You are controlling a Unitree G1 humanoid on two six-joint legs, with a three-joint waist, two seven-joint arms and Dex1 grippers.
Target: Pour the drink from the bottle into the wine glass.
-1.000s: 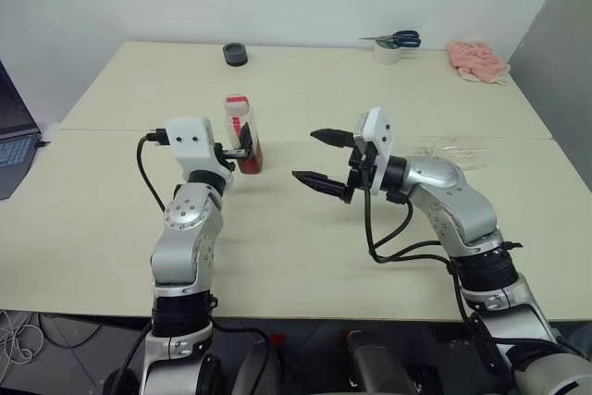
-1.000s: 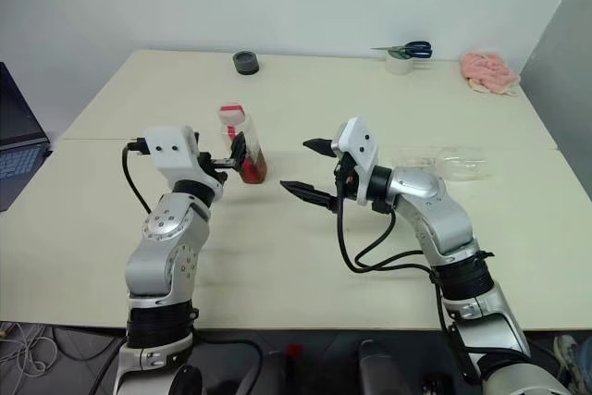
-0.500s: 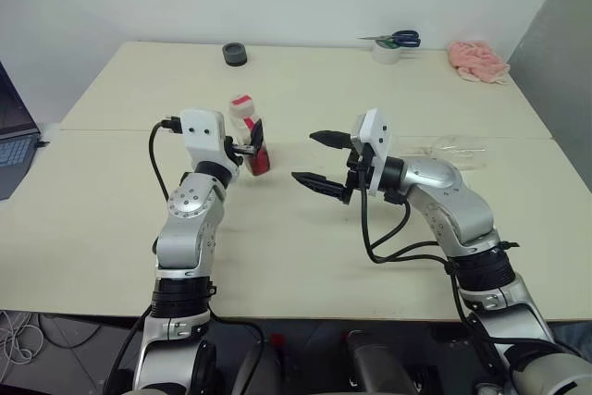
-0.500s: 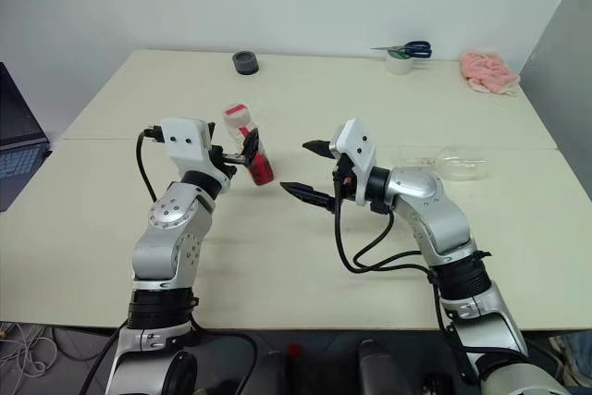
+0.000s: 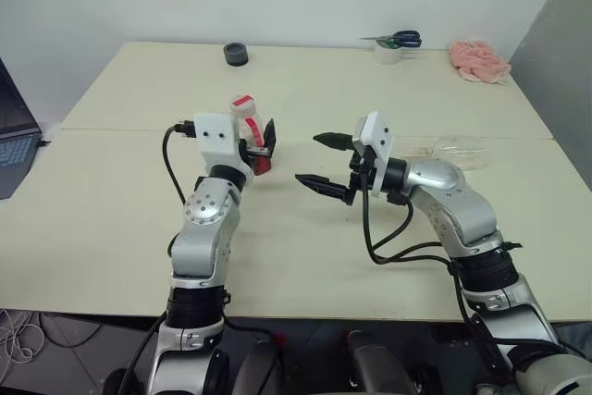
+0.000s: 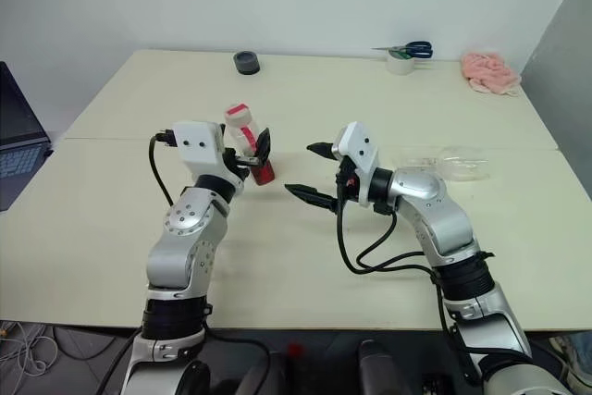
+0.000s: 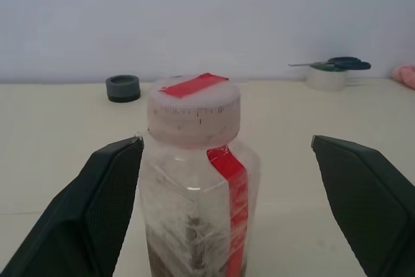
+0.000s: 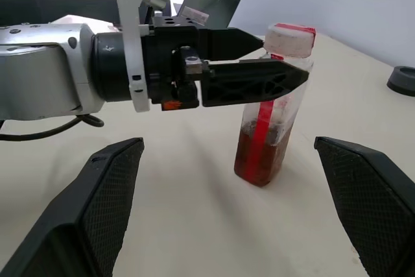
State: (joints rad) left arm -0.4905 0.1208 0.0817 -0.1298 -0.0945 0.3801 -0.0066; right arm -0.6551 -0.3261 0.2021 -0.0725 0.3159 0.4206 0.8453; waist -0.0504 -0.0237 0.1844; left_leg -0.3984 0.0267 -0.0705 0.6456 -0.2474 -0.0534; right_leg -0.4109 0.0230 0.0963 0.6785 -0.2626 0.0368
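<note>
The bottle (image 5: 250,131) stands upright on the table, clear with a red label strip and a red-topped white cap. The reddish-brown drink (image 8: 259,155) fills only its bottom. My left gripper (image 5: 262,141) is open, with one finger on each side of the bottle. One finger (image 7: 107,192) lies close against the bottle's side and the other (image 7: 363,192) stands well apart. My right gripper (image 5: 324,159) is open and empty, a little to the right of the bottle and pointing at it. The wine glass (image 5: 460,149) lies on its side behind my right arm.
A black tape roll (image 5: 235,53) sits at the table's far edge. At the far right are a white roll (image 5: 387,53) with scissors (image 5: 398,40) on it and a pink cloth (image 5: 477,60). A laptop (image 5: 11,141) stands off the left side.
My left arm has swung to the right, so its hand sits further in around the bottle. The bottle has shifted a little to the right; my right arm has stayed in place.
</note>
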